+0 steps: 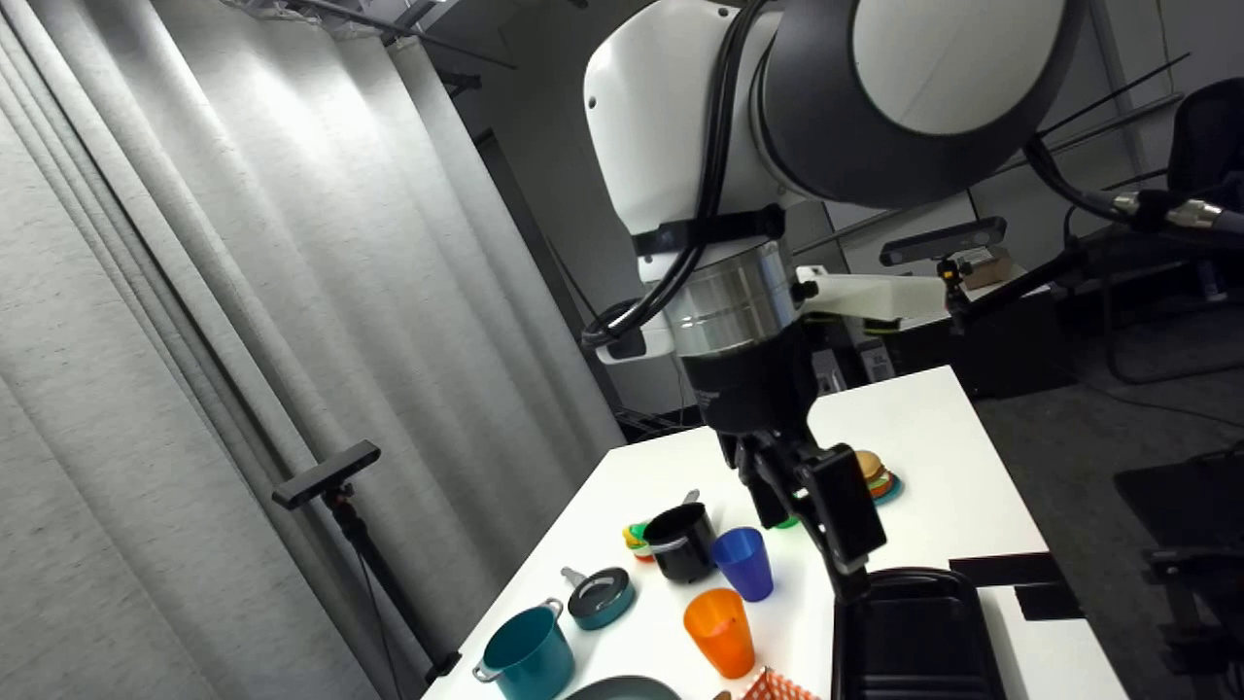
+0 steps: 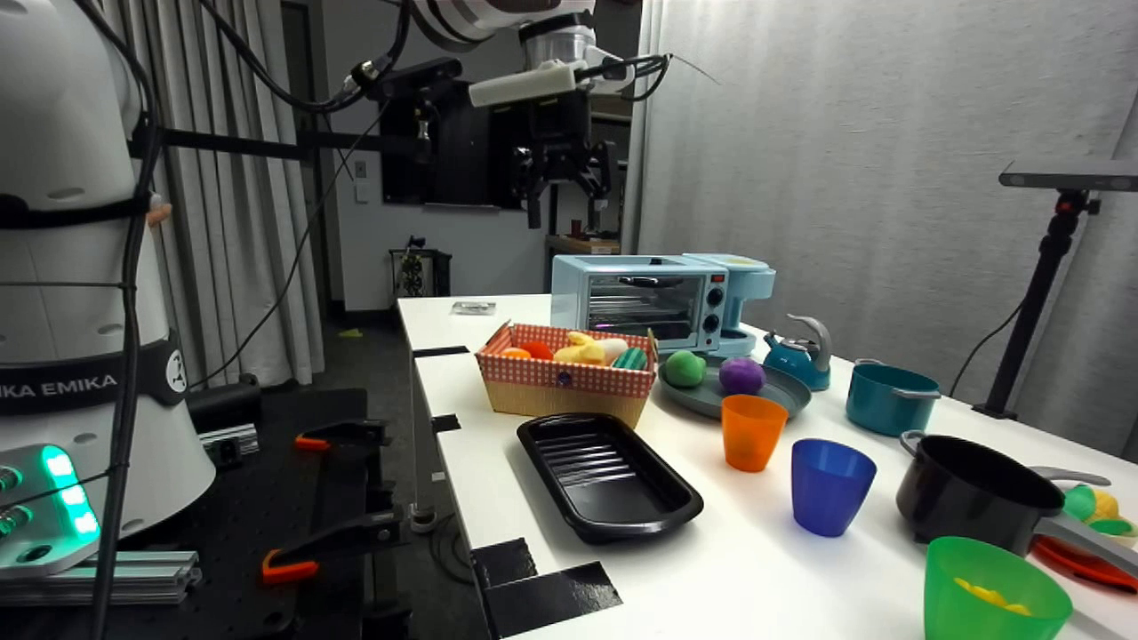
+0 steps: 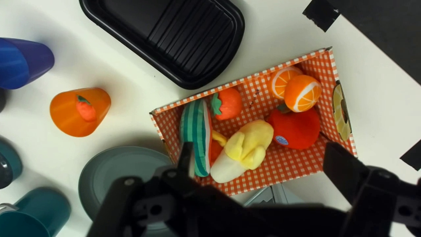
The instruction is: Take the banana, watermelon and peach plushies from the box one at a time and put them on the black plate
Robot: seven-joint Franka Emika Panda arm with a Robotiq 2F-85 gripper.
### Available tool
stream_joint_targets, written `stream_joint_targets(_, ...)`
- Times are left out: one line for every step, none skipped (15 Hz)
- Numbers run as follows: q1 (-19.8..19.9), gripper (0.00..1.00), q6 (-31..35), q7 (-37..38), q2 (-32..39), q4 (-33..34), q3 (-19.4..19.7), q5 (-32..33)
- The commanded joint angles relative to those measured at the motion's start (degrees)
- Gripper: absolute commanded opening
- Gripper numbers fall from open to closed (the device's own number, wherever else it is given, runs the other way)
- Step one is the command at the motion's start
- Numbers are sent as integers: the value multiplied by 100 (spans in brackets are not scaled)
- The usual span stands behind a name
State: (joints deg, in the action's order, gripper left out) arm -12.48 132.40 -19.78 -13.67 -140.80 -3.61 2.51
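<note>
Two fingers (image 3: 340,174) of the gripper (image 2: 569,200) stand spread wide, one at the lower centre of the wrist view and one at the lower right. In an exterior view the gripper hangs at the upper centre, well above the white table (image 2: 702,587).

The banana plushie (image 3: 245,148) lies slantwise in the middle of the checked box (image 3: 286,164), its pale end toward the lower left. Just beside it, at the box's left end, is the striped watermelon plushie (image 3: 194,128); an orange-red thing (image 3: 215,149), mostly hidden, shows between the two. A red plushie (image 3: 297,130) sits to the right of the banana, two orange plushies (image 3: 303,93) overlap at the box's upper right, and a small orange-red plushie (image 3: 231,102) with green leaves lies near the upper rim. Which of these is the peach cannot be told.

The black tray (image 3: 194,39), ribbed at one end, lies at the upper centre of the wrist view, just beside the box. At the left are a blue cup (image 3: 26,62) and an orange cup (image 3: 62,108). In an exterior view a grey plate (image 2: 782,388) bears a green ball (image 2: 685,369) and a purple ball (image 2: 742,376).
</note>
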Motion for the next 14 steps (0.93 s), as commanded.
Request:
stream_joint_targets(14, 100, 113, -154, 562, 440, -108, -166)
stream_joint_targets(20, 100, 112, -155, 679, 531, -143, -160)
stream_joint_targets(23, 100, 114, -140, 806, 631, -188, -142)
stream_joint_targets(23, 100, 113, -135, 924, 720, -231, -135)
stream_joint_targets(28, 100, 116, -110, 1038, 808, -278, -118)
stream_joint_targets(39, 100, 108, -53, 1167, 906, -321, -99)
stream_joint_targets(49, 100, 94, -38, 1284, 1001, -351, -150)
stream_joint_targets(70, 100, 107, 46, 1413, 1094, -379, -135)
stream_joint_targets(83, 100, 101, 85, 1520, 1171, -398, -162)
stream_joint_targets(97, 100, 105, 151, 1632, 1246, -413, -160)
stream_joint_targets(111, 100, 116, 228, 1734, 1304, -419, -164)
stream_joint_targets(123, 100, 121, 323, 1834, 1356, -423, -189)
stream_joint_targets(134, 100, 126, 424, 1921, 1397, -427, -207)
stream_joint_targets(144, 100, 128, 518, 2007, 1436, -432, -234)
